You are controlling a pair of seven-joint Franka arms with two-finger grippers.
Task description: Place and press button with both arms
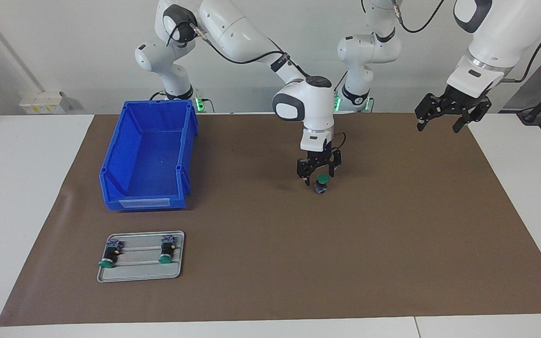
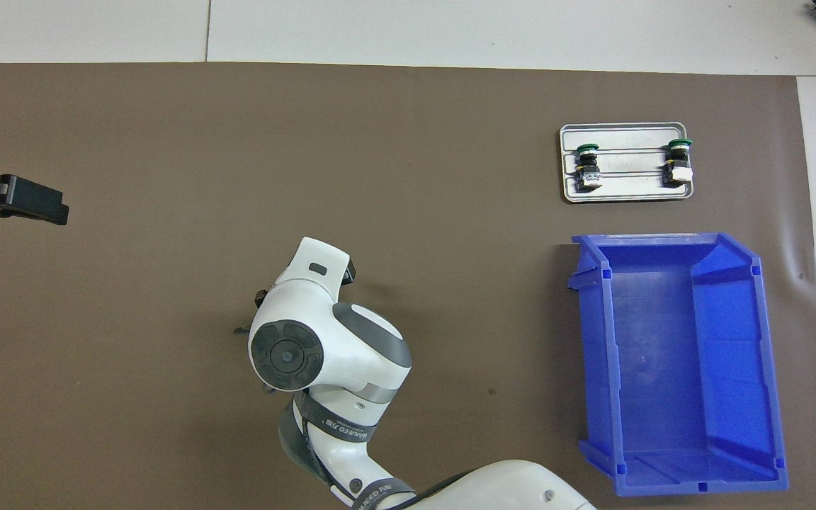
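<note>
From the facing camera I see the right gripper (image 1: 319, 176) low over the middle of the brown mat (image 1: 392, 244), its black fingers apart on either side of a button (image 1: 321, 183) that stands upright on the mat, round green cap on top of a dark cylindrical body. I cannot tell whether the fingertips touch it. The left gripper (image 1: 451, 112) hangs in the air over the mat's edge at the left arm's end, fingers spread wide, holding nothing.

Toward the right arm's end sits a glossy blue plastic bin (image 1: 148, 155), rectangular with sloped walls; I see only bare floor inside it. Farther from the robots than the bin lies a flat grey metal tray (image 1: 141, 277) with rounded corners and ribs. 2 more buttons lie on their sides on it, button A (image 1: 110, 254) and button B (image 1: 167, 249), well apart, green caps pointing away from the robots. The mat is matte and lies on a white table (image 1: 21, 188); a pale wall (image 1: 87, 47) rises past the arm bases.

From overhead, the right arm's white wrist hides its fingers and the upright button. The left gripper (image 2: 18, 202) shows only as a black tip at the frame's edge. The tray (image 2: 624, 191) lies just farther out than the bin (image 2: 670, 368), button A (image 2: 678, 163) and button B (image 2: 587, 166) lying near its short ends.
</note>
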